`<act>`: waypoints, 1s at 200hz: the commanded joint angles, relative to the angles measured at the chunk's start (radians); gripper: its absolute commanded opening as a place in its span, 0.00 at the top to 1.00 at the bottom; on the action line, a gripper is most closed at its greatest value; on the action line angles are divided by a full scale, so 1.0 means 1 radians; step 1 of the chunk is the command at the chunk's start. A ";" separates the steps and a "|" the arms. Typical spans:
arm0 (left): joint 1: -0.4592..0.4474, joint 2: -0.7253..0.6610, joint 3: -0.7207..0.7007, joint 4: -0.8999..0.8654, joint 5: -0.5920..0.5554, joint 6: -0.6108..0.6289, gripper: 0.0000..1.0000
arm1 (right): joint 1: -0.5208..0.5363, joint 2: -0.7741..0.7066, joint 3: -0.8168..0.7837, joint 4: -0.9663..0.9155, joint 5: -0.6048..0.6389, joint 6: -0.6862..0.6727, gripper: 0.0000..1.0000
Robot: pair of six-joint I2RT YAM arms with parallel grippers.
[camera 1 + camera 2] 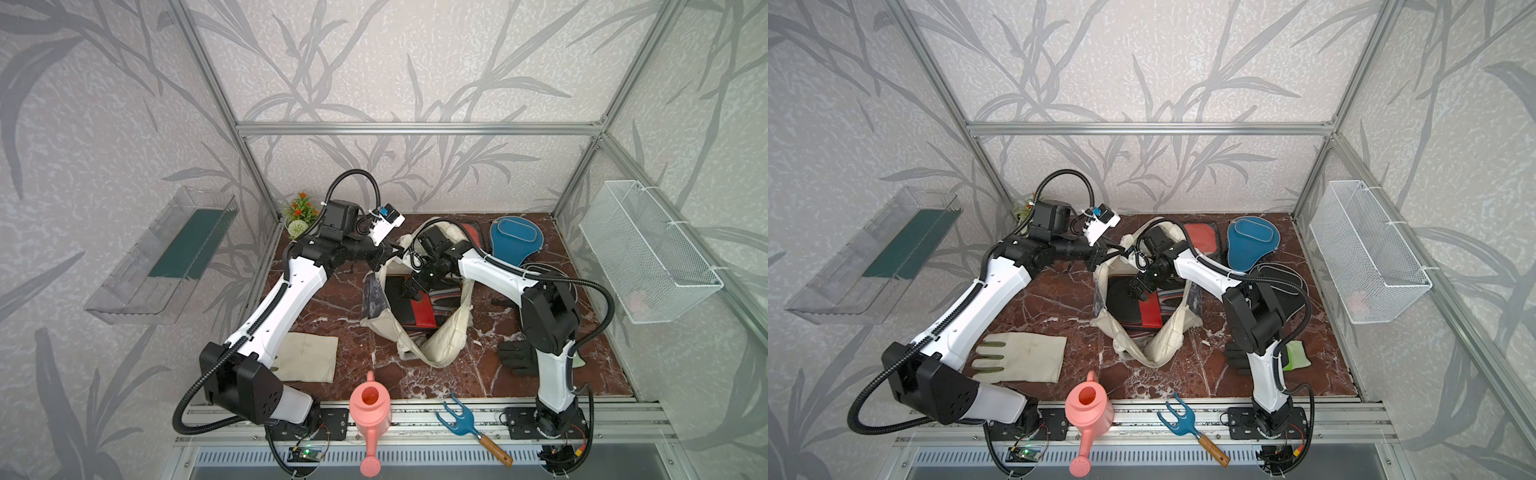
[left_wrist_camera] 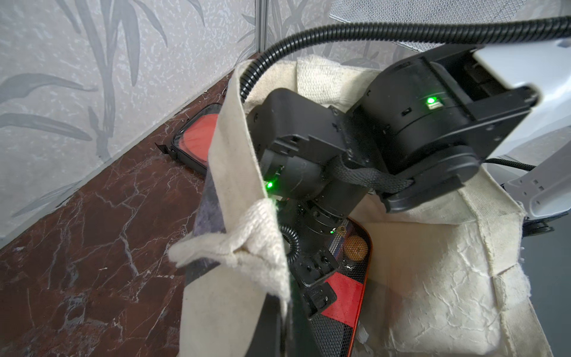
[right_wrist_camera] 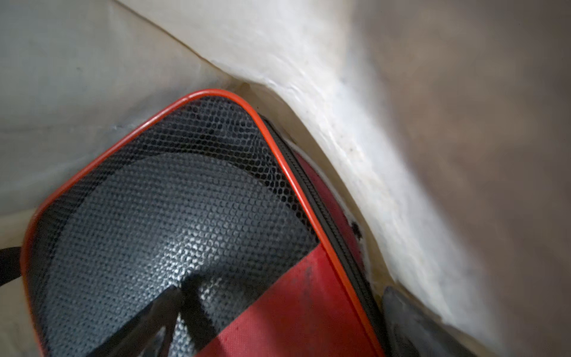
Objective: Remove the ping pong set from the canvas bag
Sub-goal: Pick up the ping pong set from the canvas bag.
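Observation:
The canvas bag (image 1: 440, 340) (image 1: 1167, 345) lies open mid-table, its cream lining showing. My left gripper (image 1: 392, 253) (image 1: 1121, 249) (image 2: 285, 327) is shut on the bag's far-left rim and holds it up. Reaching down into the mouth, my right gripper (image 1: 409, 293) (image 1: 1136, 291) (image 3: 287, 333) stands open just above a flat black mesh case with red stripe (image 1: 411, 307) (image 2: 343, 296) (image 3: 185, 216) from the ping pong set. A blue paddle case (image 1: 513, 241) and a red one (image 1: 1200, 235) lie outside at the back. A black case (image 1: 1283, 282) lies under the right arm.
A cream glove (image 1: 1021, 357) lies front left and a black glove (image 1: 517, 357) front right. A pink watering can (image 1: 370, 409) and blue hand rake (image 1: 457, 419) sit on the front rail. A wire basket (image 1: 648, 249) hangs on the right wall, a clear tray (image 1: 166, 257) on the left.

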 commanded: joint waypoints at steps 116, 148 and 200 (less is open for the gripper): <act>-0.022 -0.006 0.040 -0.038 0.177 0.095 1.00 | -0.127 0.212 0.172 -0.236 -0.269 -0.046 0.57; -0.022 -0.013 0.035 -0.042 0.159 0.095 1.00 | -0.128 0.187 0.159 -0.227 -0.261 -0.048 0.87; -0.022 -0.045 0.005 -0.019 0.096 0.083 1.00 | -0.127 0.044 0.032 -0.065 -0.211 0.008 1.00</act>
